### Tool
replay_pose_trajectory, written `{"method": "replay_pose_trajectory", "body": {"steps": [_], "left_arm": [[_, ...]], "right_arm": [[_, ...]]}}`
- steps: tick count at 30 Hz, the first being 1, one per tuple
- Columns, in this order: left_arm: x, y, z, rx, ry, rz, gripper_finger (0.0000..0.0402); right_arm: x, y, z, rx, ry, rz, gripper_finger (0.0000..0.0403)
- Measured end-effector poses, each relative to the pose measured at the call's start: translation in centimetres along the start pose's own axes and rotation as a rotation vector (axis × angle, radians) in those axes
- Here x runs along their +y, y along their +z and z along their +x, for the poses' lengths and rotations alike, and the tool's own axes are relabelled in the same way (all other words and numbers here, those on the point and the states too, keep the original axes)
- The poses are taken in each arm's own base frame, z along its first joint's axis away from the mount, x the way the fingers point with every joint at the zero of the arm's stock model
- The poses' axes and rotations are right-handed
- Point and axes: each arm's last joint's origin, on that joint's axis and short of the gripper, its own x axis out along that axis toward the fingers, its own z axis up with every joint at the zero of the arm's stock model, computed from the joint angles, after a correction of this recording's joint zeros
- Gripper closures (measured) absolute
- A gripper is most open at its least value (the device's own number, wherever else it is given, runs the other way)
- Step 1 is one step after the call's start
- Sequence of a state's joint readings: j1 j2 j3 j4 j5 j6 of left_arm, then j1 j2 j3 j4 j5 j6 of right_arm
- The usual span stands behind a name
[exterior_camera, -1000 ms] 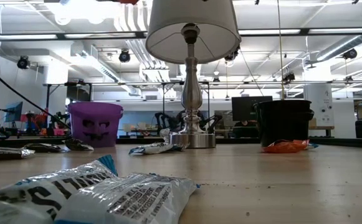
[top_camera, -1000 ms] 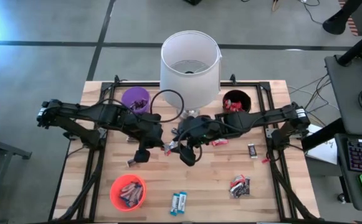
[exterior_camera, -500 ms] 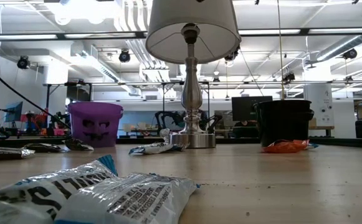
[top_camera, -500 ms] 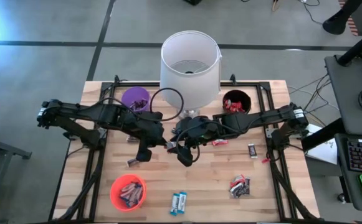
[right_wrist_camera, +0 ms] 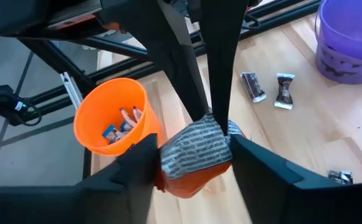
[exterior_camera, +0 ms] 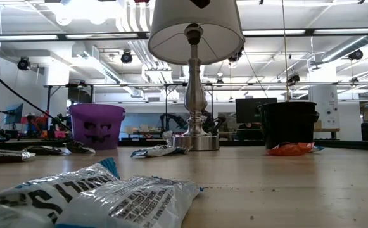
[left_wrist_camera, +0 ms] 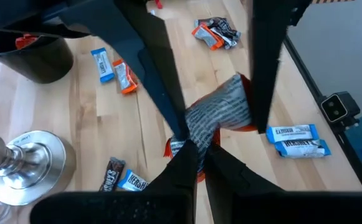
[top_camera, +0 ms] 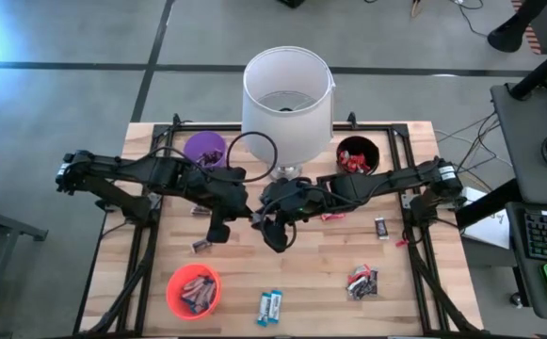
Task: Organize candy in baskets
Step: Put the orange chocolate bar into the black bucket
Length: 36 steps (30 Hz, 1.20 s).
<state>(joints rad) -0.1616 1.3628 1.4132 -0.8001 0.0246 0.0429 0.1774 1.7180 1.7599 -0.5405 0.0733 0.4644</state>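
A candy [right_wrist_camera: 196, 152] in a grey-and-orange wrapper hangs in the air over the middle of the table, with my left gripper [left_wrist_camera: 199, 152] shut on it. My right gripper [right_wrist_camera: 193, 143] meets it from the opposite side, open, one finger on each side of the wrapper. In the high view both grippers [top_camera: 245, 219] [top_camera: 262, 224] meet just in front of the lamp. The purple basket [top_camera: 204, 149] and the black basket [top_camera: 357, 153] stand at the far edge. The orange basket [top_camera: 193, 290], at the near left, holds several candies. My left gripper pinches one end of the candy's wrapper [left_wrist_camera: 196, 140] between its two fingers [right_wrist_camera: 213, 109], slanting down from the table's left. The candy is lifted clear of the table and sticks out beyond the fingertips toward my right gripper. My right gripper's fingers [right_wrist_camera: 144, 163] lie close along the wrapper's two sides; whether they touch it I cannot tell.
A big white lamp [top_camera: 287, 94] stands at the far middle on a metal base [exterior_camera: 195, 140]. Loose candies lie about: a blue-and-white pair [top_camera: 270, 306], a small pile [top_camera: 361, 281], a dark bar [top_camera: 380, 227], a red one [top_camera: 330, 216] and one near the left arm [top_camera: 201, 246].
My right gripper has edged a little toward the table's left, closer around the candy that my left gripper keeps lifted in place.
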Motion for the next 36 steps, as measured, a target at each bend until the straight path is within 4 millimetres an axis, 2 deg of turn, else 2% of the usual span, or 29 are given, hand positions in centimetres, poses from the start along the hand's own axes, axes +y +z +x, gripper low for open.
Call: {"method": "replay_pose_trajectory", "body": {"steps": [7,21,31,36], "left_arm": [[0.0,0.0,0.0,0.0,-0.004,0.002,0.0401],[0.0,0.1,0.0,-0.011,-0.017,0.001,0.0399],[0.0,0.0,0.0,0.003,-0.016,0.001,0.0312],[0.0,-0.1,0.0,0.01,-0.014,0.011,0.0276]], "right_arm": [[0.0,0.0,0.0,0.015,0.023,-0.001,0.0375],[0.1,0.0,-0.6,0.027,0.04,-0.001,0.039],[0.3,0.5,-2.4,0.128,-0.007,0.003,0.0391],[-0.3,-0.3,-3.8,0.287,-0.1,0.043,0.0391]]}}
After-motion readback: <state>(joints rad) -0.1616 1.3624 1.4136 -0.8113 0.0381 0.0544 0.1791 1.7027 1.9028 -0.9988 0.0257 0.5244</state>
